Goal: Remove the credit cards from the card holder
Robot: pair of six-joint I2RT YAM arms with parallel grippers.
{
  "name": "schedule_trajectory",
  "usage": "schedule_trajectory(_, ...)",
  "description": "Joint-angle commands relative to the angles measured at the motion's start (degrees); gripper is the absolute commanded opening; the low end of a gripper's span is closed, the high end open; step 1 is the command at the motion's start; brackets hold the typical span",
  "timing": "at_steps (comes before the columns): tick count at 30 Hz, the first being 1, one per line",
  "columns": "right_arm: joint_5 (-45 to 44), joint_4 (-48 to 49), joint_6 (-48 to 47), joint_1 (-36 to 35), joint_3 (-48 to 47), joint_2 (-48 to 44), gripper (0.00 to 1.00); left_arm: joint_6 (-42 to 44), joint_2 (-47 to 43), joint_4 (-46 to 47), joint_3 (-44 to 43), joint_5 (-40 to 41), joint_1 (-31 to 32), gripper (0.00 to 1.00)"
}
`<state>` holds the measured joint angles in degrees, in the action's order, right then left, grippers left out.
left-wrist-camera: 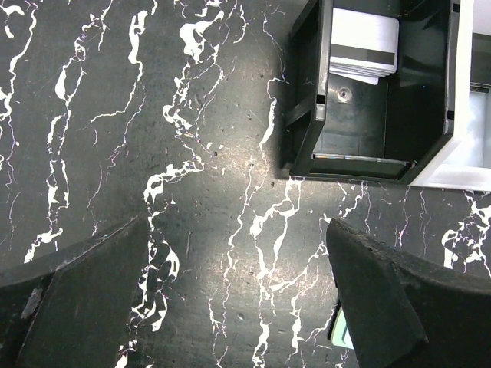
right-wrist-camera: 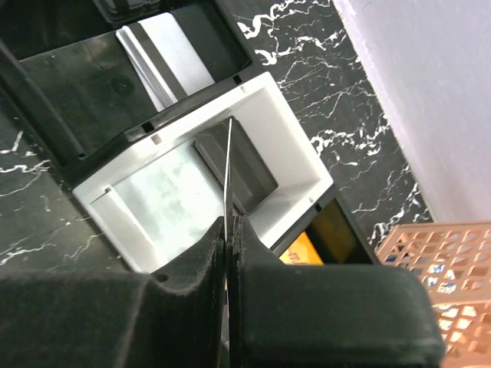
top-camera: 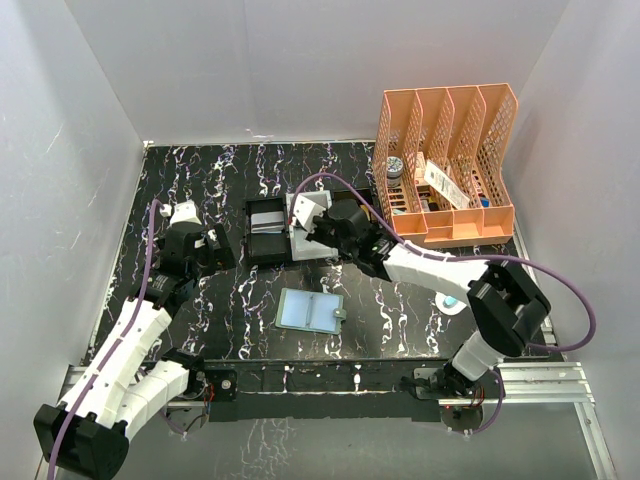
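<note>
The card holder lies open and flat on the table in the middle front, its pale blue-green inside up. My right gripper is shut on a thin credit card, seen edge-on in the right wrist view, hanging over the white tray. My right gripper's jaws are pressed together on the card's edge. More cards, white with a dark stripe, lie in the black tray. My left gripper is open over bare table, left of the black tray.
The black tray and white tray stand side by side at mid-table. An orange slotted organiser with small items stands at the back right. A further dark tray holding something yellow sits beside the white one. White walls enclose the table.
</note>
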<state>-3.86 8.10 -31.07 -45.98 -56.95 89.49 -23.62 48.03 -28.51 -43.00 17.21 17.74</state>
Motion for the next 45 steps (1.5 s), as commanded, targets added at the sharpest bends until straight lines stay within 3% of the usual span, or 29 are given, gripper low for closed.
schedule_trajectory(1, -0.2, 4.9, -6.7, 0.1, -4.8, 2.2, 0.00, -0.3, -1.2, -1.1, -0.6, 1.9, -0.3, 0.99)
schedule_trajectory(18, -3.2, 0.5, -13.3, 0.8, -14.6, 15.3, 0.00, -0.6, -1.1, -1.7, -0.8, 2.3, -0.3, 0.99)
schedule_trajectory(45, -7.3, -0.6, -15.0, 4.2, -23.8, 30.0, 0.00, -0.3, 0.2, -1.6, -0.9, 2.6, -0.3, 0.99)
